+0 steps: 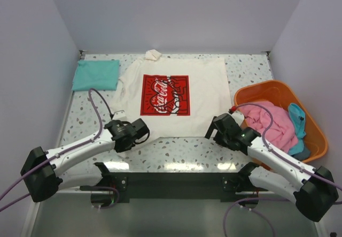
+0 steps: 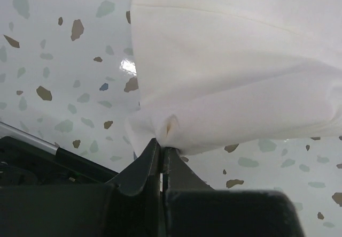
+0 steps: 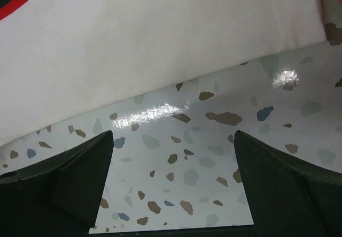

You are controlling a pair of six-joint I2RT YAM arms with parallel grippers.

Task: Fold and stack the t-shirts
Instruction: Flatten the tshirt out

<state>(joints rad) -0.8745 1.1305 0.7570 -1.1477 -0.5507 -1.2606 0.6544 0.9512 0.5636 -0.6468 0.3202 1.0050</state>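
Note:
A large cream t-shirt (image 1: 176,95) with a red square print lies spread flat in the middle of the table. My left gripper (image 1: 143,131) is shut on its near left sleeve, which bunches at the fingertips. My right gripper (image 1: 214,130) is open and empty just in front of the shirt's near right hem (image 3: 160,50), above bare table. A folded teal t-shirt (image 1: 96,74) lies at the back left. Pink (image 1: 270,122) and blue (image 1: 297,118) shirts lie heaped in the orange basket.
The orange plastic basket (image 1: 318,135) stands at the right edge of the speckled table (image 1: 181,151). White walls close in the back and both sides. A cream sleeve bunches at the back edge (image 1: 153,55).

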